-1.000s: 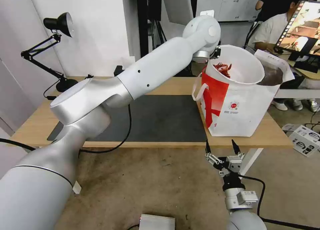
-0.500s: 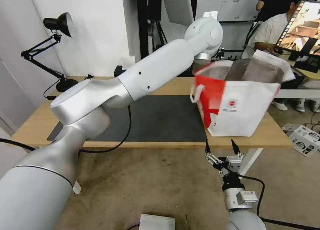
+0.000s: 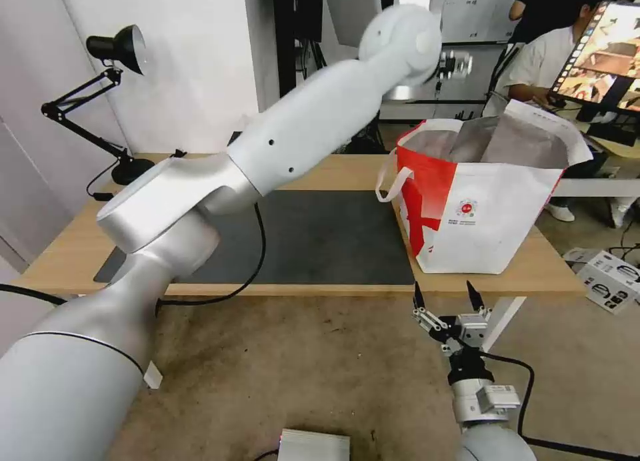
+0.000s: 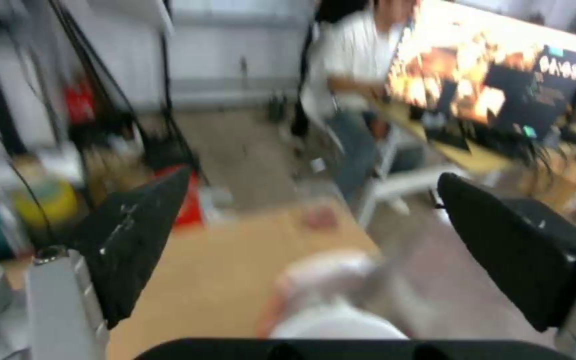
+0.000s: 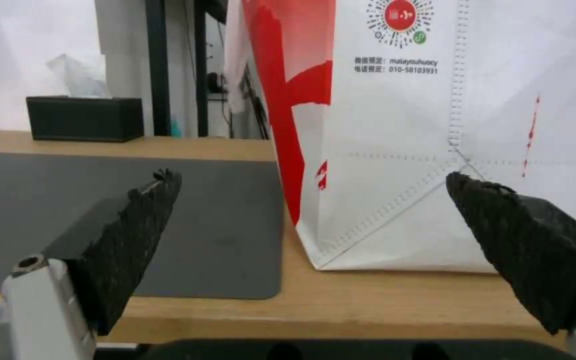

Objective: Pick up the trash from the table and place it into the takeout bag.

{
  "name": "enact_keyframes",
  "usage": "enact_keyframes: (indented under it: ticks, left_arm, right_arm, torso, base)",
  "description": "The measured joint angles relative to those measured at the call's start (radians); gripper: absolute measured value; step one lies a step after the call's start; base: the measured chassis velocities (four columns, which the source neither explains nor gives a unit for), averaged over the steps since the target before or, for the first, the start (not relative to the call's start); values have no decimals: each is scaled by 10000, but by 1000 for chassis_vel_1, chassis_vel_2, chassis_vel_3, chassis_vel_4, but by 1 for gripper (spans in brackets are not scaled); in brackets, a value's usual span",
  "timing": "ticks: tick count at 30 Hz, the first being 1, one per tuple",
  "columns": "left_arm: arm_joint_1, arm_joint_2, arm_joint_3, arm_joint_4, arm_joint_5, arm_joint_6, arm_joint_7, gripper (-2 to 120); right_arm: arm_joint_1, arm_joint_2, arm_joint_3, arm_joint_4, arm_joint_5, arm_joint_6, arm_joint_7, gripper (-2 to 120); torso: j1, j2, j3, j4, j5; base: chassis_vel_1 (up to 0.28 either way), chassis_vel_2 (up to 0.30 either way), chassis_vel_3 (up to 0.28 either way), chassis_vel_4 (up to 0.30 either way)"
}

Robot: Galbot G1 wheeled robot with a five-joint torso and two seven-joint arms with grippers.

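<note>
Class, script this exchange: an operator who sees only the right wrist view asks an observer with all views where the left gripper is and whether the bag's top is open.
Operator: Where is the left gripper?
Observer: The left gripper hangs high, above and beyond the takeout bag's rim.
Operator: Is it holding anything?
Observer: No; the left wrist view shows its fingers spread with nothing between.
Operator: Is the bag's top open?
Observer: Yes; the head view shows its foil lining.
</note>
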Motion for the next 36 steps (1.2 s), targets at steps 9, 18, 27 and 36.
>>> enact_keyframes:
  ticks: [9,18,27,36]
  left_arm:
    - [1000,2695,499,-2423,2227,-547,1325,100]
    - [3258,6094,-8,-5410,3992,-1775,2642,100]
    - [8333,8687,-3805,-7765,6629,-2743,4193,100]
    - [13871,8866,-7819,-8874,8443,-3798,4419,100]
  right_arm:
    - [-449,215,436,278,-99,17,17,100]
    - [-449,215,480,285,-128,20,-13,100]
    - [-495,55,479,329,-135,23,-75,100]
    - [-742,172,701,276,-256,139,-313,100]
  torso:
    - [-1,1,0,0,-3]
    - [-1,2,-1,7,-6]
    - [-1,2,-1,-1,-1]
    - [-1,2,-1,1,-1]
  base:
    - [0,0,0,0]
    - [0,0,0,0]
    - [0,0,0,0]
    - [0,0,0,0]
